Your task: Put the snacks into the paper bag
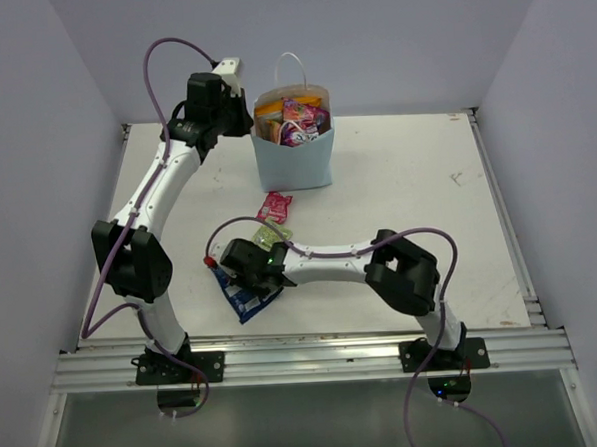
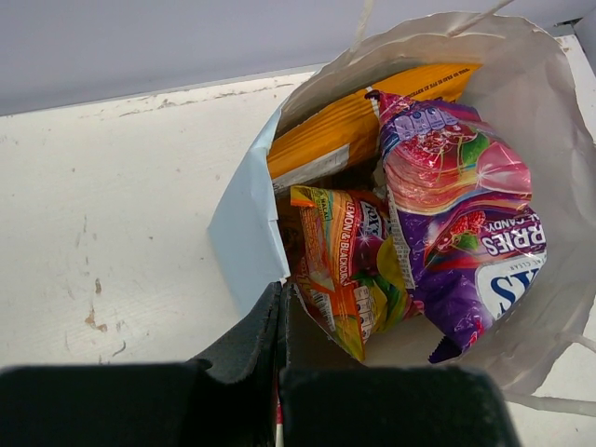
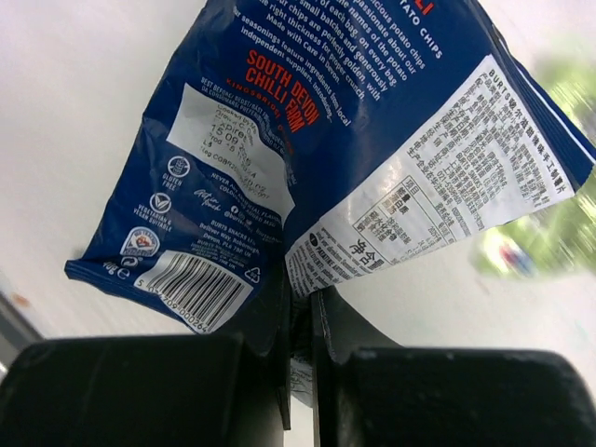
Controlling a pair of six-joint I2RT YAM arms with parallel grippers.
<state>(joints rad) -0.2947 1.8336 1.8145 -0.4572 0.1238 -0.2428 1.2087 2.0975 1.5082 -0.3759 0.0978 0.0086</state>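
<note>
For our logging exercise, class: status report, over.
Left gripper shut on paper bag rim. Right gripper shut on blue packet. Pink sachet, green sachet on table between them.

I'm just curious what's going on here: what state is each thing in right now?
left gripper: shut on bag rim.
right gripper: shut on blue packet.
bag: upright, open, partly filled.
blue packet: pinched at its edge.
pink sachet: lying loose.
green sachet: lying loose.

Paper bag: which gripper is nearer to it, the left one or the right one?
Left. The left gripper pinches the rim of the bag. The right gripper is well away, near the front edge of the table, shut on the blue packet.
</note>
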